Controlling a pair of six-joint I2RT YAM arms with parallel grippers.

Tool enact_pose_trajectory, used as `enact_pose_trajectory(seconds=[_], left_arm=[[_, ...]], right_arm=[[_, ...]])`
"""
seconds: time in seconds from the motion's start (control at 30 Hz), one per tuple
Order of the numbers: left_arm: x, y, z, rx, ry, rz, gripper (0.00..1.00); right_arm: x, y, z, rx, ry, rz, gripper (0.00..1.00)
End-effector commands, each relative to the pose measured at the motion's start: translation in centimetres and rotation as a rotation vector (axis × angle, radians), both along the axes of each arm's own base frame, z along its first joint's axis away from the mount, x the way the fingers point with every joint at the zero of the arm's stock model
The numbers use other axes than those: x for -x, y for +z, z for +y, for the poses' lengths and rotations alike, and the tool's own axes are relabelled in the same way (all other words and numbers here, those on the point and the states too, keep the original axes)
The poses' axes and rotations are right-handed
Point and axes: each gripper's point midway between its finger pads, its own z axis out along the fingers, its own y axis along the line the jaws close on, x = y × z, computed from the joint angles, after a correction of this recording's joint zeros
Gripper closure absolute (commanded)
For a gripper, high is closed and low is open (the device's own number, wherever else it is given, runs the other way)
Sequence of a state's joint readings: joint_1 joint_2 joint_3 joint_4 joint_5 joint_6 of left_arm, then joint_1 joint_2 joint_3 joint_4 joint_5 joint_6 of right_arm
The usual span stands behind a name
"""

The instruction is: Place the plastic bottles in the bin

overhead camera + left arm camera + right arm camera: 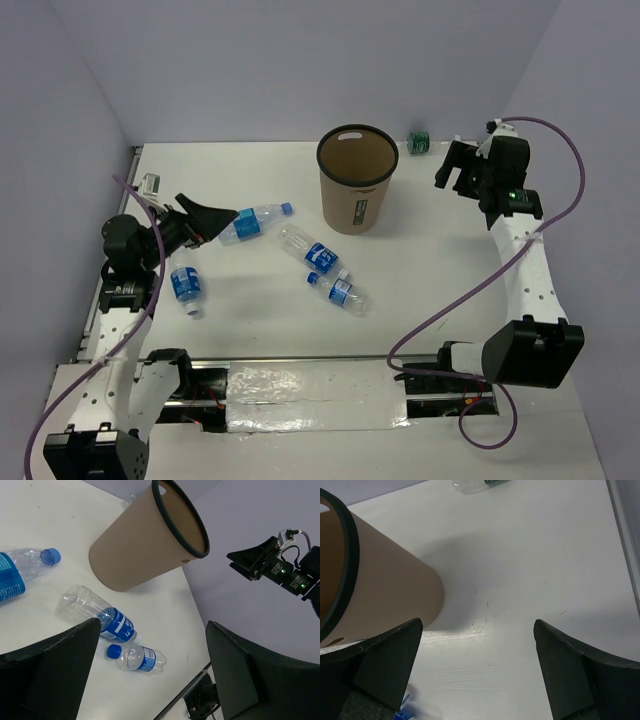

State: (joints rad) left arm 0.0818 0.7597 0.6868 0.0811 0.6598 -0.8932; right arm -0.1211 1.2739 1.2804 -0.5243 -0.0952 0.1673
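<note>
The bin (356, 180) stands upright near the middle of the far edge of the worktop (450, 290), its mouth facing up. All five bottles lie on their sides outside it. The green-label bottle (417, 143) lies at the far edge, just right of the bin. The middle bottle (308, 248) lies in front of the bin, and the front bottle (338, 291) lies just beside it, nearer the arms. The blue-cap bottle (255, 222) lies left of the bin. The left-edge bottle (186, 286) lies near the left edge.

The left gripper (222, 224) is spread wide and empty, its tips high above the worktop. The right gripper (455, 170) is also spread wide and empty, above bare worktop right of the bin, towards the far right corner.
</note>
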Motion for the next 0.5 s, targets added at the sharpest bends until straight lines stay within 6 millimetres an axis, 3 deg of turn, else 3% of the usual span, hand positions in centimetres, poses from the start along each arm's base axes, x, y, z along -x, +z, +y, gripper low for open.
enact_pose_trajectory(seconds=[0.0,0.2,0.3,0.33,0.37,0.4,0.47], left_arm=[[-0.2,0.8,0.1,-0.013,-0.001,-0.042,0.01],[-0.4,0.7,0.3,-0.018,0.013,-0.035,0.01],[-0.5,0.5,0.4,-0.026,0.018,-0.027,0.01],[-0.5,0.5,0.4,-0.027,0.02,-0.028,0.01],[-0.5,0.5,0.5,-0.026,0.023,-0.025,0.01],[-0.6,0.5,0.4,-0.022,0.022,-0.023,0.01],[-0.6,0.6,0.4,-0.019,0.023,-0.022,0.01]], right_arm=[[-1.4,2.3,-0.3,-0.005,-0.02,-0.09,0.0],[-2.2,1.3,0.1,0.079,0.103,-0.086,0.0],[-2.7,0.4,0.8,-0.013,0.181,-0.065,0.02],[-3.2,-0.5,1.5,-0.065,0.221,-0.044,0.06],[-3.9,-0.1,1.5,-0.094,0.226,-0.05,0.1],[-4.9,-1.0,1.6,-0.159,0.232,-0.033,0.25],[-6.5,-0.7,1.7,-0.211,0.235,-0.044,0.38]])
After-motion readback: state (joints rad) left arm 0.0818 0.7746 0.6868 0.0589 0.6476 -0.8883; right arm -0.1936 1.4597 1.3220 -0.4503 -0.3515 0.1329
